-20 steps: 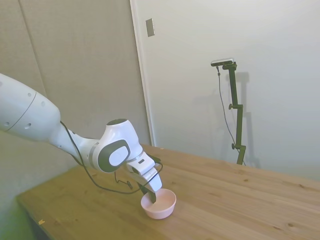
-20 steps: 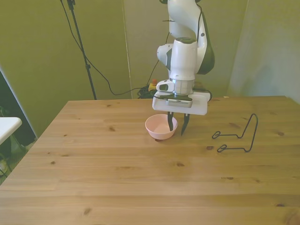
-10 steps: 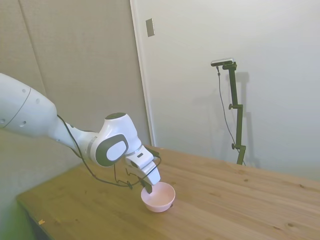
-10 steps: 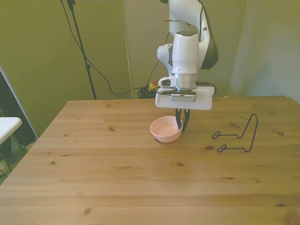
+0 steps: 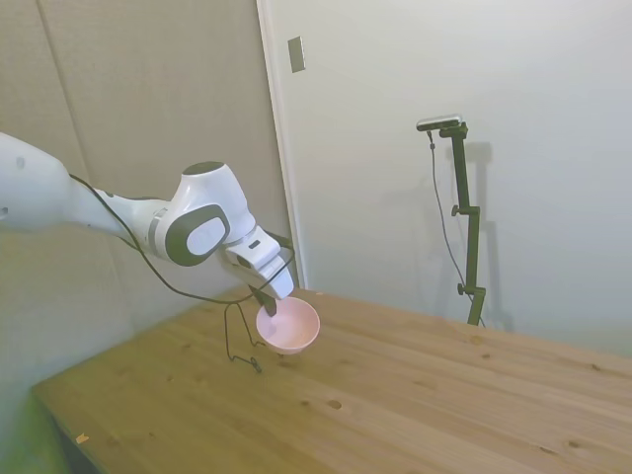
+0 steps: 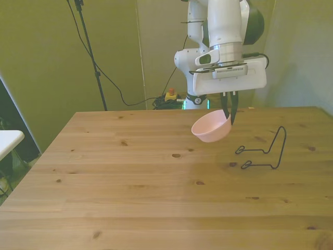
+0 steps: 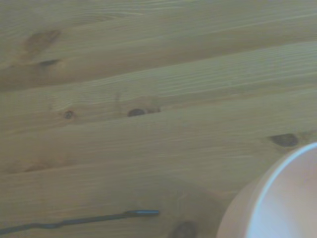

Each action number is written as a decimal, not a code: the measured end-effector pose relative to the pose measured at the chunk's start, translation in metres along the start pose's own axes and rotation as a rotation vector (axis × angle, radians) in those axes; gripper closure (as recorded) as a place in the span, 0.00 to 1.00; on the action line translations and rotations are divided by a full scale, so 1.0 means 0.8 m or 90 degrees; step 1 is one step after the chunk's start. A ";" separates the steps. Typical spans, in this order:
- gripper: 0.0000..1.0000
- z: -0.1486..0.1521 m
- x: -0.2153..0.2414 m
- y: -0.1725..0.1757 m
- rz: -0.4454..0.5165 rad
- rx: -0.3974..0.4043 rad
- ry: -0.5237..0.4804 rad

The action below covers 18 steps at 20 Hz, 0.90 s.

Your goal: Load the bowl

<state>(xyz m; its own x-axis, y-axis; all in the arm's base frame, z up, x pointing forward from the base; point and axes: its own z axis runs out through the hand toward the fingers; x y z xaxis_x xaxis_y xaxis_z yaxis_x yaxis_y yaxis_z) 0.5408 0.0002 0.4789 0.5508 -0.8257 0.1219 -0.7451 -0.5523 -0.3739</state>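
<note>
Lab: robot arm (image 6: 223,31), bare walls (image 5: 513,118)

A thin black wire rack (image 6: 263,151) stands on the wooden table (image 6: 130,198) toward the front view's right, its tall loop upright. A white plate (image 5: 296,53) sits on the wall. The dark wire (image 7: 79,219) in the wrist view is probably that rack.

The wrist view cuts the bowl (image 7: 277,203) off at its corner, showing only part of the rim and wall, and the rack (image 7: 79,219) there is one blurred wire running out of the edge. In the side view the rack (image 5: 240,336) is partly hidden behind the bowl (image 5: 288,325), its thin wires hard to follow
</note>
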 end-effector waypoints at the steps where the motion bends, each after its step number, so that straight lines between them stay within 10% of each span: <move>1: 1.00 0.002 -0.006 -0.004 -0.007 0.015 -0.017; 18: 1.00 0.049 -0.051 -0.006 -0.054 0.218 -0.185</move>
<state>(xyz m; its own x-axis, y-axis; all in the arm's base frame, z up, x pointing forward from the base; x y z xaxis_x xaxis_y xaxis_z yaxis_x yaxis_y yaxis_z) 0.5367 0.0407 0.4397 0.7242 -0.6850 -0.0795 -0.5519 -0.5066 -0.6625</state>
